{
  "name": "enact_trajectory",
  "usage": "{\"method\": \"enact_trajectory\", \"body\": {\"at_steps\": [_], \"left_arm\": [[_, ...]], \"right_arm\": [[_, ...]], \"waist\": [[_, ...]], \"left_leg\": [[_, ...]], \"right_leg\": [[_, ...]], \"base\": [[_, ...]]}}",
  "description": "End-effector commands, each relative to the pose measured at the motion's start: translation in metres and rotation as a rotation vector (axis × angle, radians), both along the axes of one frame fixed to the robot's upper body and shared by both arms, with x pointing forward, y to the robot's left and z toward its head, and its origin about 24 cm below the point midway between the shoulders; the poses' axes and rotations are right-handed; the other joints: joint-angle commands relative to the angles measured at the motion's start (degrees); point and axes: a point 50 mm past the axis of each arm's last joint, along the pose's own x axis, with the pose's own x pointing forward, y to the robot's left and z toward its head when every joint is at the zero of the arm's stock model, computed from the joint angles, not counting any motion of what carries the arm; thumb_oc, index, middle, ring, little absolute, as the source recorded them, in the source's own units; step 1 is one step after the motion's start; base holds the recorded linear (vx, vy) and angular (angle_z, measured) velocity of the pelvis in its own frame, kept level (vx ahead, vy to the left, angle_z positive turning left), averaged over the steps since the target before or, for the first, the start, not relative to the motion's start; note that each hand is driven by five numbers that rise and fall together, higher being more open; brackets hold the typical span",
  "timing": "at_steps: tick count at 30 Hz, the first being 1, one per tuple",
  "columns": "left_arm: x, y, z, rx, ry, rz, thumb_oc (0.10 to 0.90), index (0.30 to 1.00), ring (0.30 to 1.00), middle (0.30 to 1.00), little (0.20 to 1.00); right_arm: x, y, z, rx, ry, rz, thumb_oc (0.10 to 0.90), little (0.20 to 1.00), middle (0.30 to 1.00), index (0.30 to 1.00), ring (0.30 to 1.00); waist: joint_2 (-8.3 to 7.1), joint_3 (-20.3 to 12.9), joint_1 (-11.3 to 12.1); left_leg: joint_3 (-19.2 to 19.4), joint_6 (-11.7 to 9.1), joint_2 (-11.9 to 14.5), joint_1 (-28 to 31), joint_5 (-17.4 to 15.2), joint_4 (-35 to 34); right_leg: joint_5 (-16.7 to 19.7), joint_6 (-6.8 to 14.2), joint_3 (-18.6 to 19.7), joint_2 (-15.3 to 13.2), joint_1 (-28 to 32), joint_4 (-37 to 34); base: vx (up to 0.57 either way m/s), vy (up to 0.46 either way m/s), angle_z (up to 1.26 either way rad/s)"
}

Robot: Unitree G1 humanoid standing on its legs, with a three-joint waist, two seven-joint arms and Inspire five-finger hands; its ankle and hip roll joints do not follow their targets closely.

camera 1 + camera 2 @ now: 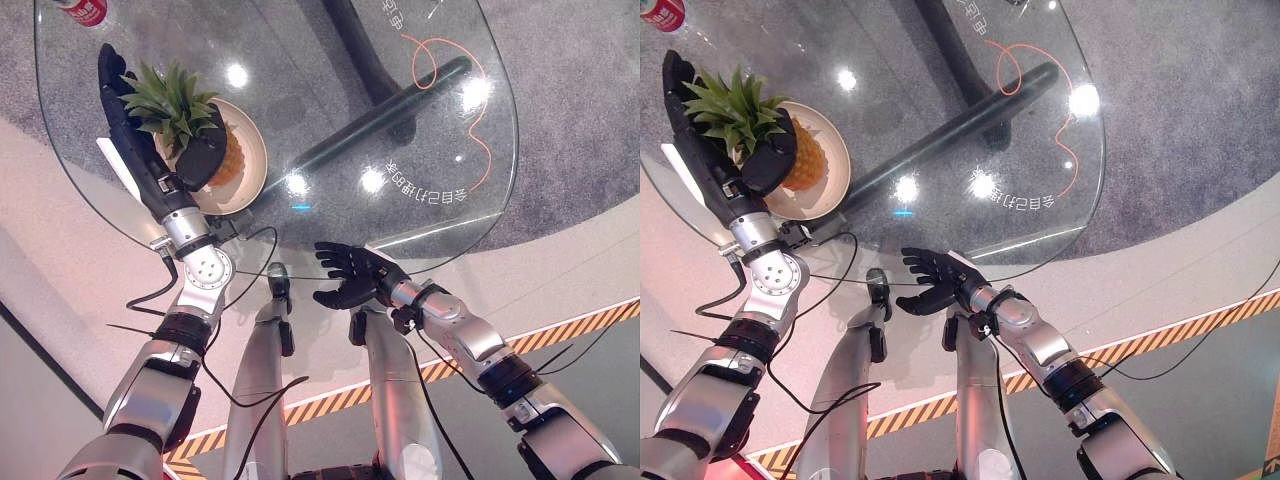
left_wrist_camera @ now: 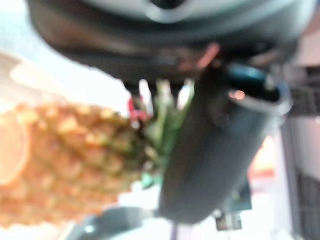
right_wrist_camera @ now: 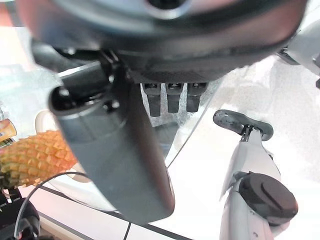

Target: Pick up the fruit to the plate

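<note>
A pineapple (image 1: 228, 158) with a green crown (image 1: 170, 100) lies on a cream plate (image 1: 255, 150) at the left of the round glass table (image 1: 440, 180). My left hand (image 1: 135, 130) reaches along its left side, fingers straight behind the leaves and the thumb (image 1: 203, 152) laid across the neck of the fruit. The left wrist view has the pineapple (image 2: 60, 165) close against the thumb (image 2: 210, 150). My right hand (image 1: 345, 275) hovers open with spread fingers at the table's near edge, holding nothing.
A bottle with a red label (image 1: 82, 10) stands at the table's far left rim. The table's black base (image 1: 400, 100) shows through the glass. Striped hazard tape (image 1: 590, 320) runs across the floor on the near side.
</note>
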Motion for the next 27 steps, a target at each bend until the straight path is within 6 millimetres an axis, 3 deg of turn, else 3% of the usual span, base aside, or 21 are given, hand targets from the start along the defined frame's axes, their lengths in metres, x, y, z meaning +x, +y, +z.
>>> {"method": "enact_trajectory", "body": {"at_steps": [1,14,27], "left_arm": [[-0.011,0.002,0.026,-0.028,-0.175,-0.043,0.800,0.900,0.900,0.900,0.900],[-0.014,0.015,0.002,-0.066,-0.065,-0.076,0.800,0.900,0.900,0.900,0.900],[-0.020,0.031,-0.043,-0.158,0.130,-0.274,0.800,0.900,0.900,0.900,0.900]], "right_arm": [[-0.011,0.003,0.007,0.058,-0.052,0.055,0.800,0.900,0.900,0.900,0.900],[-0.016,-0.004,0.001,0.065,-0.044,0.044,0.800,0.900,0.900,0.900,0.900],[-0.024,-0.017,-0.008,0.076,-0.036,0.022,0.800,0.900,0.900,0.900,0.900]], "waist": [[3.45,-1.32,0.88],[3.81,-1.32,1.62],[4.23,-1.32,2.84]], "left_leg": [[-0.01,-0.68,-3.94,2.75,0.52,-3.11],[-0.39,-0.88,-3.45,6.04,0.67,-3.89],[-0.79,-1.24,-2.35,10.71,1.08,-5.01]], "right_leg": [[0.16,1.55,-3.39,2.50,2.82,2.20],[-0.67,1.58,-3.84,2.15,5.99,2.14],[-2.08,1.61,-5.18,1.57,10.76,2.17]], "base": [[0.00,0.000,0.00],[-0.01,-0.032,0.00],[-0.03,-0.060,0.01]]}}
